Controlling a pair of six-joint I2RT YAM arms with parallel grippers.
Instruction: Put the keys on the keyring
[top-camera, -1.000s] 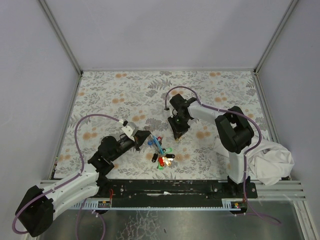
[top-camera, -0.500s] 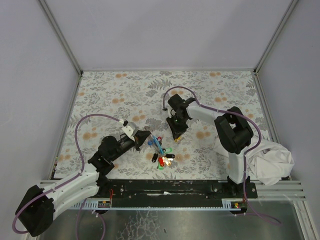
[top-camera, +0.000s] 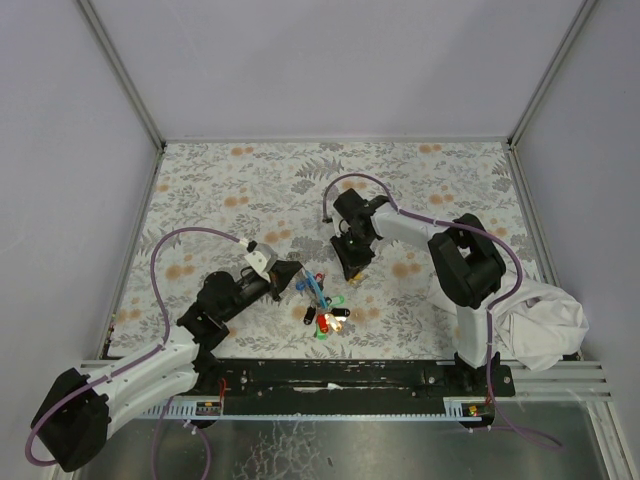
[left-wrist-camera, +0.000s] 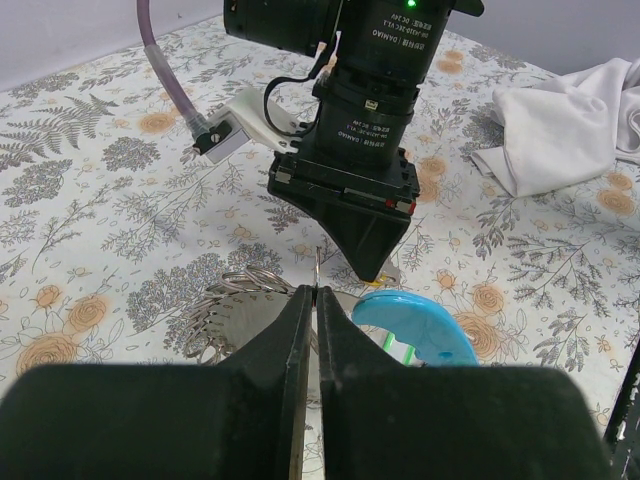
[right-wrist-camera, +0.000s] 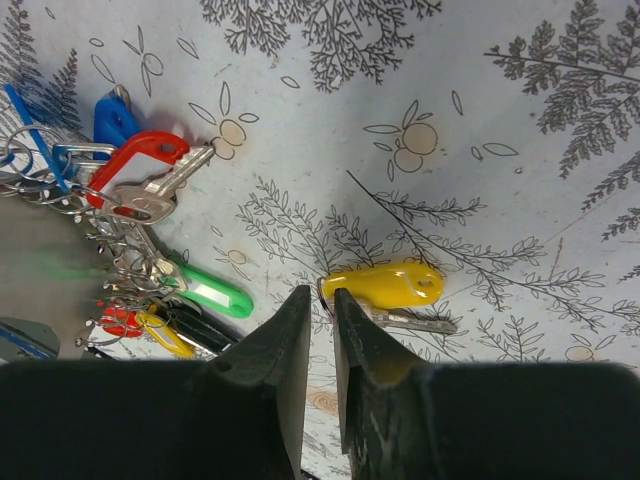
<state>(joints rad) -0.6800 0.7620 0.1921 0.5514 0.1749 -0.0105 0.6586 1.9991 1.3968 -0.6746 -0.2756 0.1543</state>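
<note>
The loose yellow-headed key (right-wrist-camera: 385, 285) lies on the floral table, right of the bunch of keys (top-camera: 322, 308). My right gripper (right-wrist-camera: 320, 297) points down at the head's left end, jaws nearly closed on the small thin ring there; it also shows in the top view (top-camera: 355, 270). The bunch shows red (right-wrist-camera: 140, 160), green (right-wrist-camera: 210, 295) and blue (right-wrist-camera: 113, 115) heads. My left gripper (left-wrist-camera: 316, 292) is shut on a thin wire of the keyring (left-wrist-camera: 318, 265), beside metal rings (left-wrist-camera: 245, 282) and a blue tag (left-wrist-camera: 415, 325). It shows in the top view (top-camera: 292, 276).
A crumpled white cloth (top-camera: 545, 325) lies at the table's right near edge and shows in the left wrist view (left-wrist-camera: 570, 110). Purple cables (top-camera: 165, 255) loop over both arms. Grey walls stand on three sides.
My right gripper has shifted slightly to the left over the yellow key. The left arm and the bunch have stayed in place.
</note>
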